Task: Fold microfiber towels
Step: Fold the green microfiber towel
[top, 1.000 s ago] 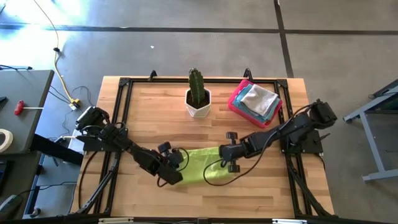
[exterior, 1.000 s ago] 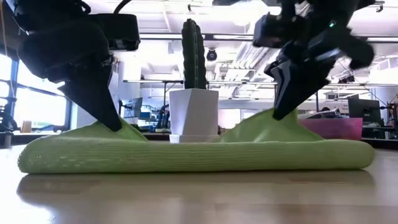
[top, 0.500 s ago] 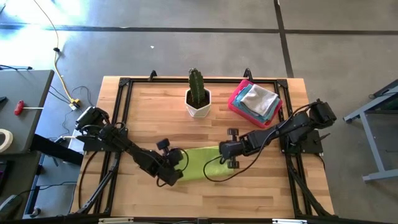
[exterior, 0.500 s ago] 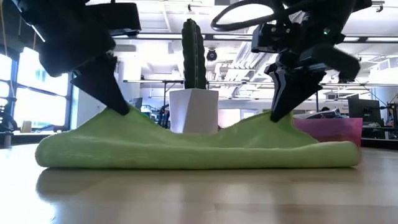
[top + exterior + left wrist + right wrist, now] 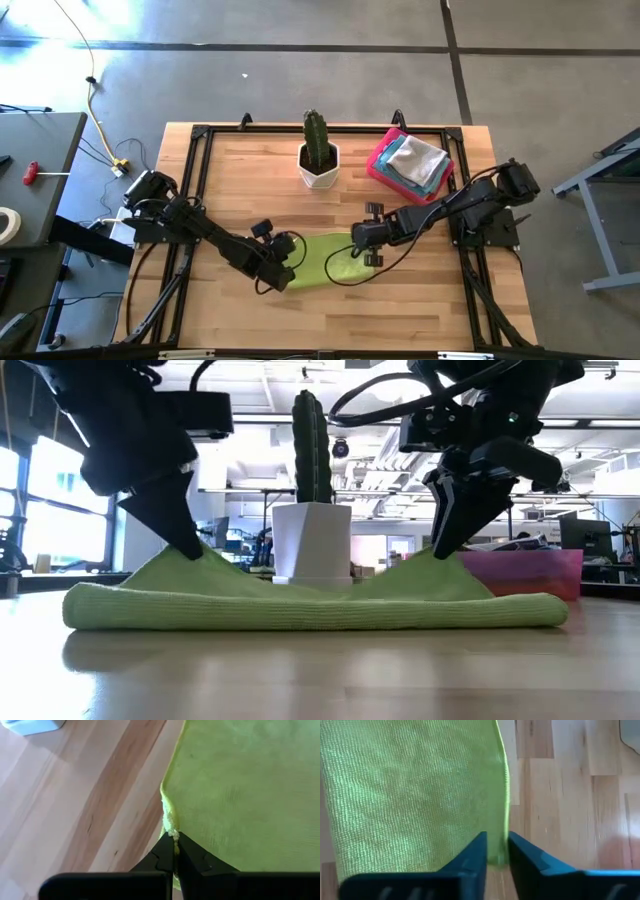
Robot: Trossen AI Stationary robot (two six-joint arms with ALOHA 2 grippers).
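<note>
Lime green towel (image 5: 320, 262) on bench (image 5: 250, 170), spanning between both end effectors. Left end effector (image 5: 173, 851) clamped tight on one towel corner. Right end effector (image 5: 496, 851) has fingers slightly parted around opposite edge, cloth between them; we can't tell if grip holds. We judge towel light, soft, floppy, grippy nap; best taken at corners. Wood bench smooth. Cactus pot (image 5: 318, 163) beyond both end effectors, pink tray (image 5: 381, 160) of towels beyond right one.
</note>
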